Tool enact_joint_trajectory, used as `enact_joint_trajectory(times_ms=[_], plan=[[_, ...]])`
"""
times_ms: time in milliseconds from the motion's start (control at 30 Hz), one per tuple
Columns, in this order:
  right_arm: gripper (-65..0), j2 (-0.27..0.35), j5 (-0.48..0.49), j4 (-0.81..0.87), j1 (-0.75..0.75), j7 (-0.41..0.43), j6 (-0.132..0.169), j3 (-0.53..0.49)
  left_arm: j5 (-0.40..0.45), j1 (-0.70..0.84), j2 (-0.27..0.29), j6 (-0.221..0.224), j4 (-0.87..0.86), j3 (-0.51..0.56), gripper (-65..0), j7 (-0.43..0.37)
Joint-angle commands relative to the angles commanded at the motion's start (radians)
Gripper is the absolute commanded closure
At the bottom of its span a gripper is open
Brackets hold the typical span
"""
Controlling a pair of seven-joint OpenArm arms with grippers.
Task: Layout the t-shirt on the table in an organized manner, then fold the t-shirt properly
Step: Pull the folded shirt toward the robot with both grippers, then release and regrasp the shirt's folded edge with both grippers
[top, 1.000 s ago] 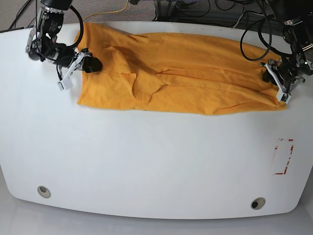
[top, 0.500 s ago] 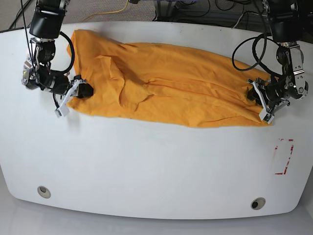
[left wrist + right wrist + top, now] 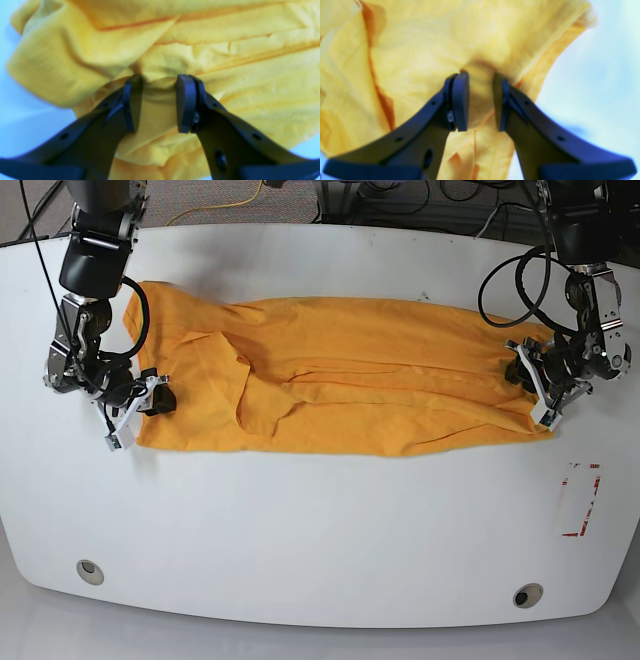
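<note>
Base view shows one t-shirt (image 3: pixel 340 375) spread as a long, wrinkled orange band across the far half of the table (image 3: pixel 320 520), stretched between two arms. Its lettering and heart outline cannot be made out anywhere; the folds hide whichever side carries them, and both sleeves are lost in the bunched cloth. The right gripper (image 3: pixel 150 400) sits at the shirt's end on this view's left, the left gripper (image 3: pixel 530 385) at the opposite end, and from here both fingertips are too small to read.

Both wrist pictures are soft and blurred. In the left wrist view, the left gripper (image 3: pixel 158 102) has its two dark fingers (image 3: pixel 185 102) set a little apart with a gathered ridge of cloth pinched between them; the finger bases are cut off by the lower edge. In the right wrist view, the right gripper (image 3: pixel 480 101) likewise nips a fold near the shirt's hem corner, pale table at the right.

Two grommet holes (image 3: pixel 90 570) and one red outline mark (image 3: pixel 582 500) lie on the near side, well apart from the shirt.
</note>
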Motion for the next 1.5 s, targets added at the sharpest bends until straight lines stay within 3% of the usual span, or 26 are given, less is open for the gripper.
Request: enact_joint_trajectory(times_ms=[300, 433, 467, 567, 667, 900, 1067, 1300, 1500], plan=[[-19.3, 0.005, 0.017, 0.066, 0.021, 0.003, 0.000, 0.003, -0.003, -0.005, 0.000, 0.000, 0.002, -0.012, -20.6, 0.034], [-35.0, -0.002, 0.089, 0.181, 0.005, -0.075, 0.000, 0.006, -0.003, -0.021, 0.000, 0.000, 0.002, -0.012, -20.7, 0.043], [-43.6, -0.005, 0.127, 0.229, 0.003, -0.124, 0.000, 0.006, -0.003, -0.023, 0.000, 0.000, 0.002, -0.014, -20.7, 0.043], [-56.3, -0.029, 0.201, 0.305, -0.021, -0.184, 0.000, 0.008, -0.003, -0.026, 0.000, 0.000, 0.002, -0.014, -20.7, 0.043], [-63.7, -0.060, 0.275, 0.396, -0.061, -0.210, 0.000, 0.008, -0.003, -0.026, 0.000, 0.000, 0.002, -0.014, -20.7, 0.043], [-61.5, -0.160, 0.298, 0.451, -0.097, -0.239, 0.000, 0.006, -0.005, -0.028, 0.000, 0.000, 0.002, -0.014, -20.7, 0.043], [-60.1, -0.207, 0.232, 0.414, -0.092, -0.235, 0.000, 0.000, -0.005, -0.028, 0.002, 0.000, 0.002, -0.014, -20.7, 0.043], [-53.1, -0.249, 0.126, 0.388, -0.077, -0.192, 0.000, -0.032, -0.005, -0.028, 0.002, 0.000, 0.002, -0.014, -20.6, 0.043], [-52.3, -0.255, 0.126, 0.394, -0.077, -0.189, 0.000, -0.072, -0.005, -0.026, 0.002, 0.000, 0.002, -0.014, -20.7, 0.043]])
